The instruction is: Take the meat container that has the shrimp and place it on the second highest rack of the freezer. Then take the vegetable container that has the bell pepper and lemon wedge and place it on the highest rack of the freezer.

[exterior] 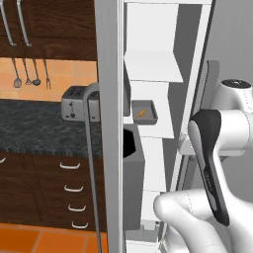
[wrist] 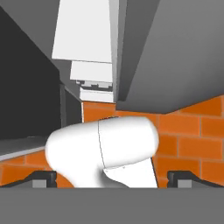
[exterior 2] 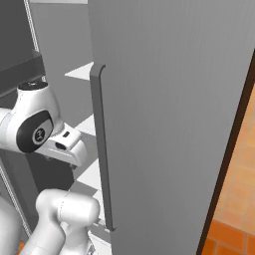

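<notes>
My hand [wrist: 112, 177] hangs spread wide and empty, aimed at the floor. The shrimp [exterior: 141, 113] sits in its tray [exterior: 145, 111] on a freezer [exterior: 148, 74] shelf. Swinging up, I could clip the door [exterior 2: 169, 124].

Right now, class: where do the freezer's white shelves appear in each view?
Left base view: shelves upper centre, right of the grey door edge.
Right base view: upper left, left of the door handle.
Hand view: top, left of centre.
Shared landmark: orange tiled floor.
</notes>
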